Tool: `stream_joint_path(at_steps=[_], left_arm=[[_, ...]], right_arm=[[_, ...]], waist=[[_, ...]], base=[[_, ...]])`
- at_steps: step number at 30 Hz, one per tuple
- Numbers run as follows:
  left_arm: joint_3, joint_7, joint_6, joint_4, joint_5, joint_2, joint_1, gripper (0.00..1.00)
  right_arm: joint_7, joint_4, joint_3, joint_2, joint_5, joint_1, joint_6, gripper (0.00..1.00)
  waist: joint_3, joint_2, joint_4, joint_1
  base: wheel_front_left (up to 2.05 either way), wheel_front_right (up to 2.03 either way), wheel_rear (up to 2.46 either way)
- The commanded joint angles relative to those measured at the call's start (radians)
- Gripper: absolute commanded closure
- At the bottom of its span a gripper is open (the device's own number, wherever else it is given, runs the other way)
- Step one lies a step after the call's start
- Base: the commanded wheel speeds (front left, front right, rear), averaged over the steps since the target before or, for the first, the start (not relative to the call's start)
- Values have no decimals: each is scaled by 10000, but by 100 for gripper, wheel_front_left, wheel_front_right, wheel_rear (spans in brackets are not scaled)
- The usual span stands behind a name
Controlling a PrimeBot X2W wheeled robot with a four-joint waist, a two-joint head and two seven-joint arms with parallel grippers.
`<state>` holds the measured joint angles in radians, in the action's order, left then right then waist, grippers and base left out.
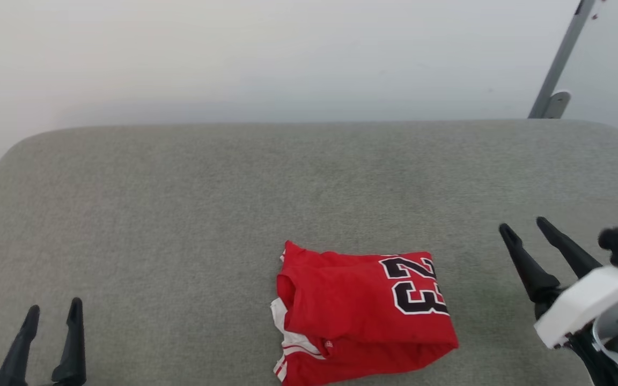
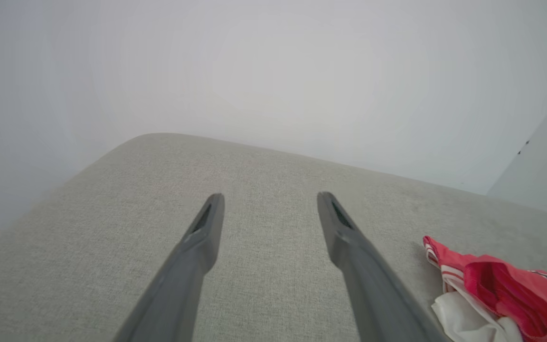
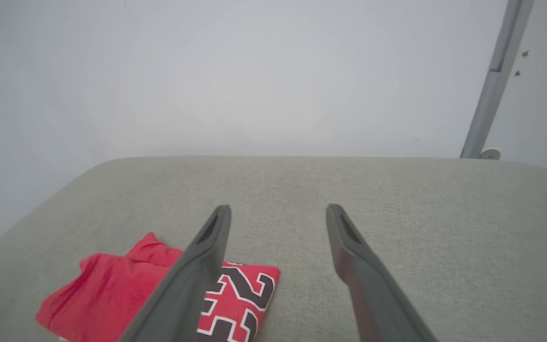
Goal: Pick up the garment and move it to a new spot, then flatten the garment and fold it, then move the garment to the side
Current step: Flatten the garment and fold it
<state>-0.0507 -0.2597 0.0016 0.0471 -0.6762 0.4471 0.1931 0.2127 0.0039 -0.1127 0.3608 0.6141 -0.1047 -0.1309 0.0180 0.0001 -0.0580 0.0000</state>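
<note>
The red garment (image 1: 362, 311) lies folded into a compact rectangle near the front middle of the grey cushion, its black white-edged number facing up and white sleeve fabric with red stripes poking out at its left edge. My left gripper (image 1: 51, 310) hovers open at the lower left, well apart from it. My right gripper (image 1: 523, 226) is open at the right, a short gap from the garment's right edge. The left wrist view shows the garment (image 2: 501, 289) at the lower right; the right wrist view has the garment (image 3: 159, 289) at the lower left, partly behind a finger (image 3: 193, 275).
The broad grey cushion (image 1: 234, 187) has bare fabric to the left, right and back of the garment. A white wall rises behind it. A grey metal pole (image 1: 558, 64) leans at the back right corner.
</note>
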Motion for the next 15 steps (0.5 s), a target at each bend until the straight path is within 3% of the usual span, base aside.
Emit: stream_joint_path(at_steps=[1,15], left_arm=[[129,-56,45,-52,208,-10,195,0],[854,-62,-352,-90,1071,-387,623,0]], right_arm=[[-532,220,67,49,-110,205,4,0],[-3330,1372,-475,469,-784,966,4,0]], waist=[[147,-1,179,0],[571,-1,471,0]], base=[[0,0,0],[0,0,0]])
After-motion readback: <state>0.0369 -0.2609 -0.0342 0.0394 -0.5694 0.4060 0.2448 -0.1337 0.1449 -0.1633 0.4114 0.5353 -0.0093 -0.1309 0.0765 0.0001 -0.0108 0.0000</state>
